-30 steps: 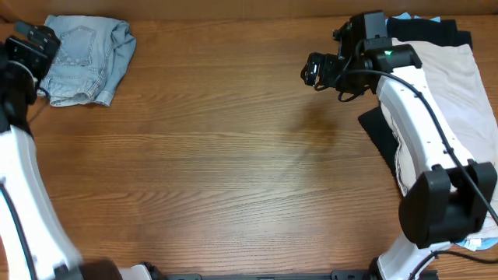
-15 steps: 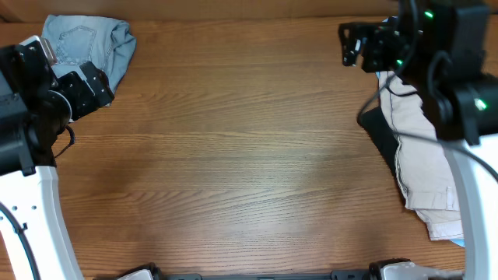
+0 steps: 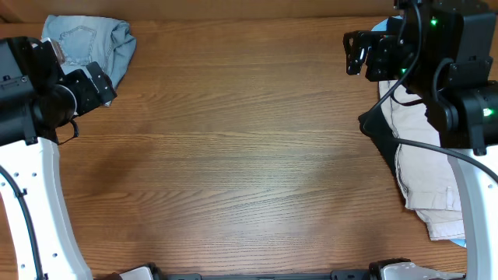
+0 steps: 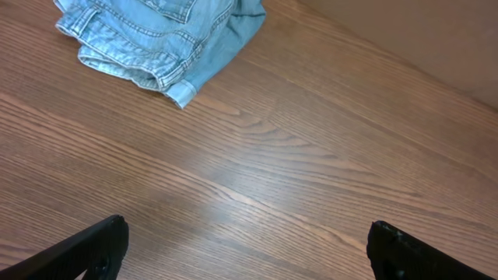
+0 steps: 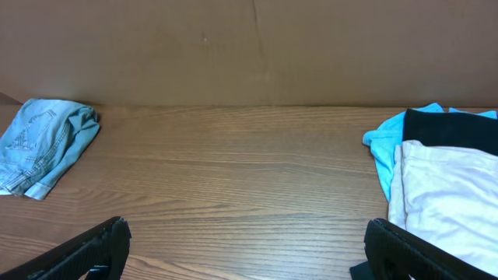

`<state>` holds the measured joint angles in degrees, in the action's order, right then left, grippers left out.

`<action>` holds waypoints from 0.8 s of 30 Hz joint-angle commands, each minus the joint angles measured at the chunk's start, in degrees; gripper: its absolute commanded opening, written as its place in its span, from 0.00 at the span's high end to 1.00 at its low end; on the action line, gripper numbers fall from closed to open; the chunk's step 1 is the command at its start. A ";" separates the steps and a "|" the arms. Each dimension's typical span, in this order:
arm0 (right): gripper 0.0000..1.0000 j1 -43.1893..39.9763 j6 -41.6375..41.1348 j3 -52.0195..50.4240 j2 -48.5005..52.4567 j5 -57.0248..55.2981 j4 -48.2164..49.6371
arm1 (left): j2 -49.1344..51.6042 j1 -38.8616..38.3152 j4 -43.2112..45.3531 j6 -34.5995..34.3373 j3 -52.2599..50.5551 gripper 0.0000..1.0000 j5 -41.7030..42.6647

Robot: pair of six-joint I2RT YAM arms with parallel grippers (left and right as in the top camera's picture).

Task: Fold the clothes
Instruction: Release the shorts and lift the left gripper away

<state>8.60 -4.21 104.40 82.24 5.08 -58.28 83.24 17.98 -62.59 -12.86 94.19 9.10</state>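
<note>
Fingers (image 4: 93, 249) of the left gripper (image 4: 247, 232) stand spread wide and empty above the brown wood-grain table (image 3: 233, 155). Just beyond them, in the far-left corner, the light-wash blue denim shorts (image 4: 156, 39) lie bundled into a compact stack with a cuffed hem facing the arm; they appear folded already. The middle of the table is bare. At the far right the right gripper (image 3: 358, 53) hangs released as well, its fingers (image 5: 405, 249) apart and holding nothing, pointed across the table beside the pile of waiting clothes. A beige garment (image 3: 420, 163) lies on top, a black garment (image 5: 447, 128) shows at its far edge, and a sky-blue garment (image 5: 385, 144) peeks out to the left of both. The step in hand looks to be fetching the next piece. To do it well, the right arm should come down on a free edge of the beige garment alone, pinching a single layer so the black and sky-blue pieces are not dragged along, and draw it to the open centre where both arms can reach. Spreading it flat before the first fold should keep the creases square.
</note>
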 commanded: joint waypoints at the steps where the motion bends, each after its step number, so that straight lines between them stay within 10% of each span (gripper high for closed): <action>1: 0.00 -0.33 0.39 0.66 -0.13 -0.55 0.22 | 1.09 0.00 0.00 1.75 0.09 0.00 -0.72; 24: 0.00 -0.33 -0.42 0.70 -4.59 -3.10 9.20 | -2.84 0.04 -0.17 5.20 1.14 0.00 -6.62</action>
<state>8.60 -4.49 104.40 81.54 3.40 -50.50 84.12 17.98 -62.63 -9.61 94.21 6.00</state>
